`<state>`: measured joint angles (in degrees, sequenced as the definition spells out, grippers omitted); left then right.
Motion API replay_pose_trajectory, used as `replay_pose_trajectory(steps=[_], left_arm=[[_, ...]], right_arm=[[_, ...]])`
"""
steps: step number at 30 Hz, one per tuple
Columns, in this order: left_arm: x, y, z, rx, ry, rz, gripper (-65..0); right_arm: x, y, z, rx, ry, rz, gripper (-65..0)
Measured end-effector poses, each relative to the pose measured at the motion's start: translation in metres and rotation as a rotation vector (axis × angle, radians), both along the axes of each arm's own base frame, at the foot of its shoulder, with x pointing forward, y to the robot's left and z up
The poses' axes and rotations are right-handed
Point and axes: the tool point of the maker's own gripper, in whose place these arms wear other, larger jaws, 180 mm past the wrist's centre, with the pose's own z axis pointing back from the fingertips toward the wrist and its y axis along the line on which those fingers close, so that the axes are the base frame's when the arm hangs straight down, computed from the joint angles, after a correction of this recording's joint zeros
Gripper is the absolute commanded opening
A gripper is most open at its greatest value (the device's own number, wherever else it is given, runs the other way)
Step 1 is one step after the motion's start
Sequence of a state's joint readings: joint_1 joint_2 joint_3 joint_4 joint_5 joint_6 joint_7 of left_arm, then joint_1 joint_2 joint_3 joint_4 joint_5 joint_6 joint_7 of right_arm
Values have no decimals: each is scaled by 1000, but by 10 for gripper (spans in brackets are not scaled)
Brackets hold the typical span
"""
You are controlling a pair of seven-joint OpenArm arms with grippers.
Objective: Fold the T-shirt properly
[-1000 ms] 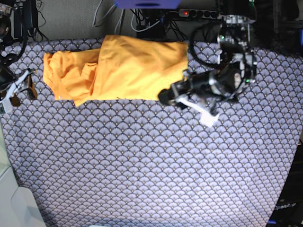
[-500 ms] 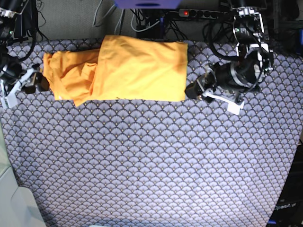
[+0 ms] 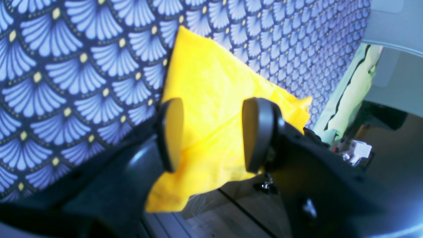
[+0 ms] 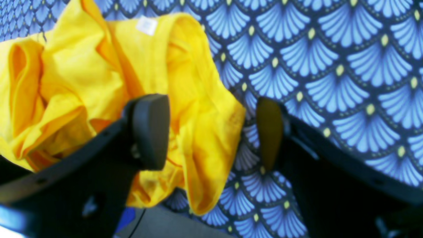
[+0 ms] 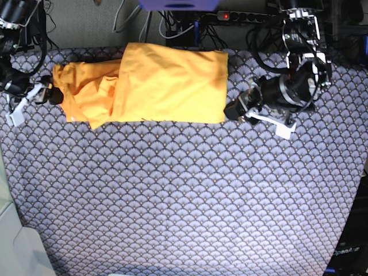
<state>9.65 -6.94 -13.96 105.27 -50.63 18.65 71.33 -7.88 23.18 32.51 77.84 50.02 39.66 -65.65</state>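
On the scallop-patterned table [image 5: 184, 195], we find the T-shirt [image 5: 167, 86] limp, best pinched at corners; left claw [image 5: 230, 110] and right claw [image 5: 50, 95] both gape empty beside it.

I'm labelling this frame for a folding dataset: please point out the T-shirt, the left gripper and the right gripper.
T-shirt [image 5: 167, 86]: base view, on the flat folded body panel.
Left gripper [image 3: 211, 134]: left wrist view, midway between its open fingertips.
Right gripper [image 4: 211, 132]: right wrist view, midway between its open fingertips.
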Motion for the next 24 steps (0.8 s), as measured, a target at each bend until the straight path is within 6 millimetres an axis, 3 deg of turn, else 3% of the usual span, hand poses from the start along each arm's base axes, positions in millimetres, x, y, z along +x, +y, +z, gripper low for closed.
replay_pose_trajectory(steps=[5, 14, 24], left_arm=[[0, 0, 0, 0, 1, 0, -366], [0, 0, 0, 0, 1, 0, -367], [0, 0, 0, -1, 1, -1, -368]], right_arm=[[-3, -1, -6, 10, 18, -10, -223], [-1, 28, -15, 33, 38, 79, -223], [0, 36, -16, 57, 25, 77, -227]])
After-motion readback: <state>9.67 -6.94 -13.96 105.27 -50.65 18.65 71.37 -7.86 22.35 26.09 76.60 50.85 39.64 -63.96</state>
